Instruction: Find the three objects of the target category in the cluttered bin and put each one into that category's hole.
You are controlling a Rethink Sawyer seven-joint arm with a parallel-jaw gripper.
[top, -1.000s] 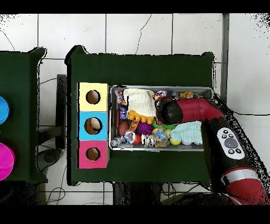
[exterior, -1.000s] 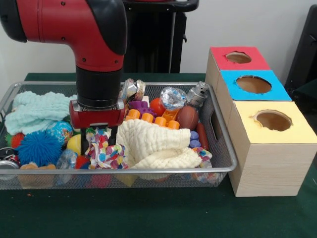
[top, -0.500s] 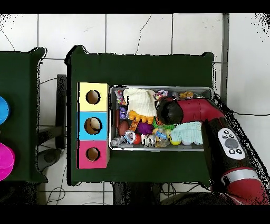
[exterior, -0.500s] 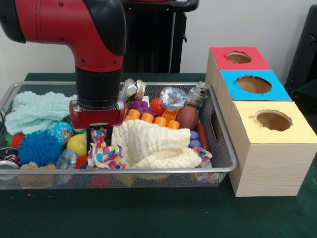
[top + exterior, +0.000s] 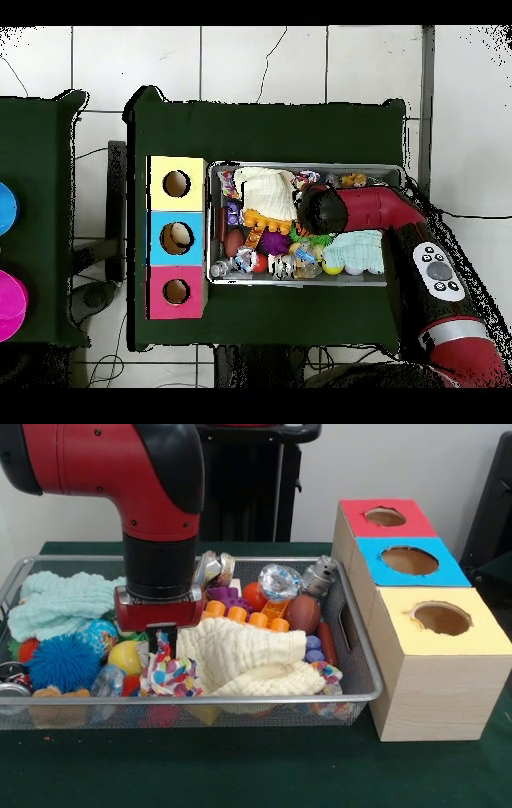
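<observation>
gripper: (image 5: 161, 638) low in bin (image 5: 352, 634), fingers sunk into dotted cloth (image 5: 172, 674); looks pinched on it, partly hidden
target: category not given; dotted cloth lies beside cream cloth (image 5: 240, 658), near front wall
advice: lift straight up, check cream cloth does not drag along
holes: red (image 5: 385, 517), blue (image 5: 410, 560), yellow (image 5: 441, 618), beside bin, apart from arm
surface: green table (image 5: 240, 768)
room: tiled floor (image 5: 260, 60)
</observation>
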